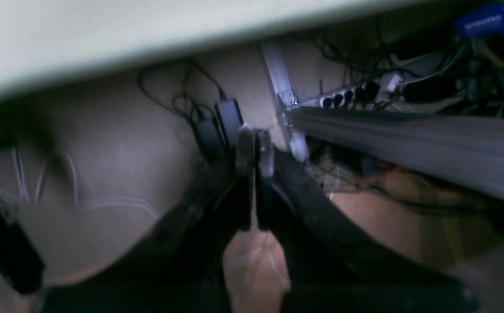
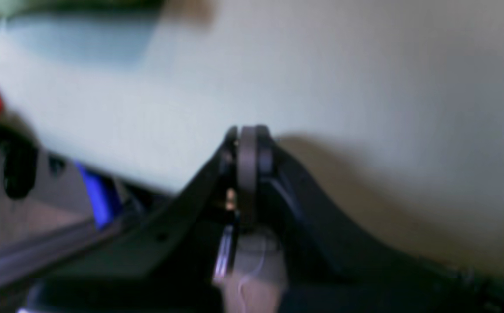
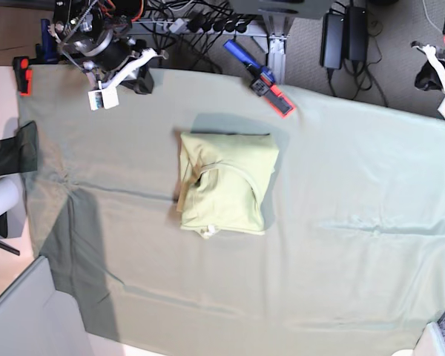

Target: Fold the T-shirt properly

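— Base view: where is the pale lime short-sleeved cotton T-shirt (image 3: 225, 183)?

— Folded into a compact rectangle, lying near the middle of the counter (image 3: 371, 259) on its dull grey-green cloth.

— And the claws?

— The left claw (image 1: 254, 148) is pressed together, empty, out past the counter edge above cables. The right claw (image 2: 248, 145) is likewise closed on nothing, over the cloth. Both frames are blurred; no writing is legible.

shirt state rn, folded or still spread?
Folded. The T-shirt lies as a compact, roughly square bundle in layers on the table cloth, no sleeves sticking out. Neither gripper touches it.
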